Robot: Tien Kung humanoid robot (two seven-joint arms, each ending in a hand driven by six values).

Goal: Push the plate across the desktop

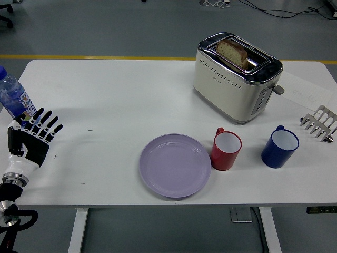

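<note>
A lilac plate (175, 165) lies flat near the table's front edge, a little right of centre. My left hand (32, 136) is at the table's left edge, far to the left of the plate, with its fingers spread and holding nothing. It is just in front of a water bottle (11, 97). The right arm is out of view.
A red mug (226, 149) stands touching or almost touching the plate's right rim, and a blue mug (279, 147) is further right. A toaster (236, 77) with bread stands at the back right. A metal toast rack (319, 124) is at the right edge.
</note>
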